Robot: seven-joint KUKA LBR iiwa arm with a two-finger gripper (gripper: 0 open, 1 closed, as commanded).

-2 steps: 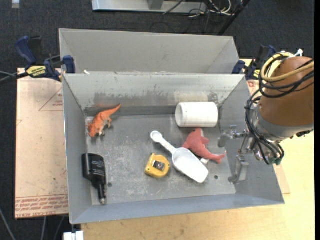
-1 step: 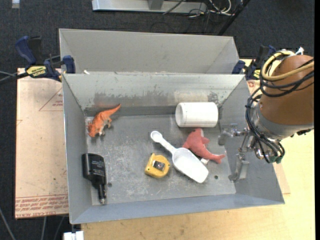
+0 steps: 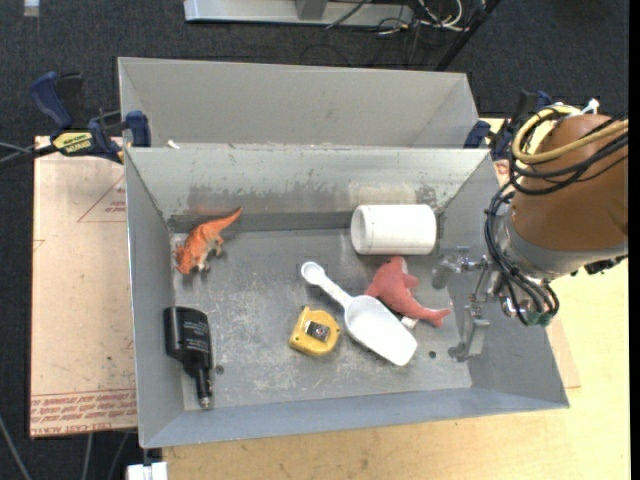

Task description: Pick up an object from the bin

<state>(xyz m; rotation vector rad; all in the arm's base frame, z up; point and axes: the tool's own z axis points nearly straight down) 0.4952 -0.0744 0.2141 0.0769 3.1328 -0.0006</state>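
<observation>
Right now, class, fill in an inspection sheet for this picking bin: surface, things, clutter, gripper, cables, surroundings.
Surface: grey metal bin, floor scuffed.
Job's things: orange dinosaur, black adapter, yellow tape measure, white scoop, pink toy, white cylinder.
Clutter: nothing seen.
Grippers: gripper at the bin's right, beside the pink toy.
Cables: yellow and black cables on the wrist.
Surroundings: dark carpet.

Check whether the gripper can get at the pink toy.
Probably yes: the gripper hangs right beside the pink toy, nothing between them; the scoop crowds only the toy's far side.
</observation>
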